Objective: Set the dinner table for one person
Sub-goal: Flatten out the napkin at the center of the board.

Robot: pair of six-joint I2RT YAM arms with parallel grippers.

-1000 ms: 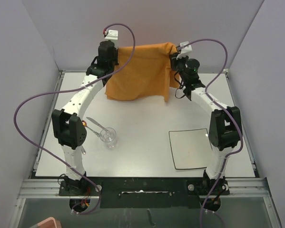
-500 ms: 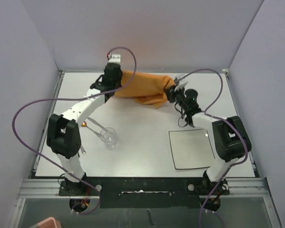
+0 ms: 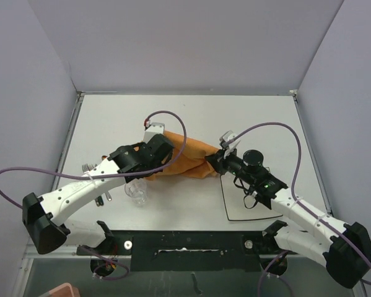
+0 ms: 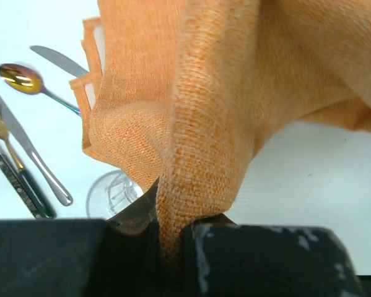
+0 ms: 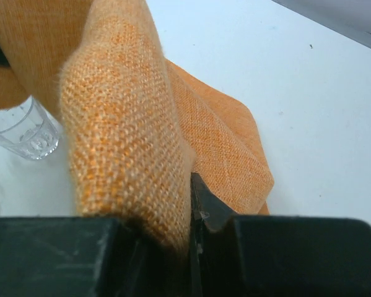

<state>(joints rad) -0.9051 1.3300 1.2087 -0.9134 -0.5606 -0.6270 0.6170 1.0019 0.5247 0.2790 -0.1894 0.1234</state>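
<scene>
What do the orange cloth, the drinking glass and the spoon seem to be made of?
Cloth: coarse woven fabric, matte; single threads show.
Glass: clear glass, perhaps plastic; the white surface shows through it.
Spoon: polished metal, golden, with a rainbow-tinted handle; the bowl shines like a mirror.

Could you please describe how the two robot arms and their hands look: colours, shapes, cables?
Both arms, left arm and right arm, have white links with bulky black joint housings. The left hand and right hand are black. A thin purple cable loops over each arm. A small green light glows on the right arm.
</scene>
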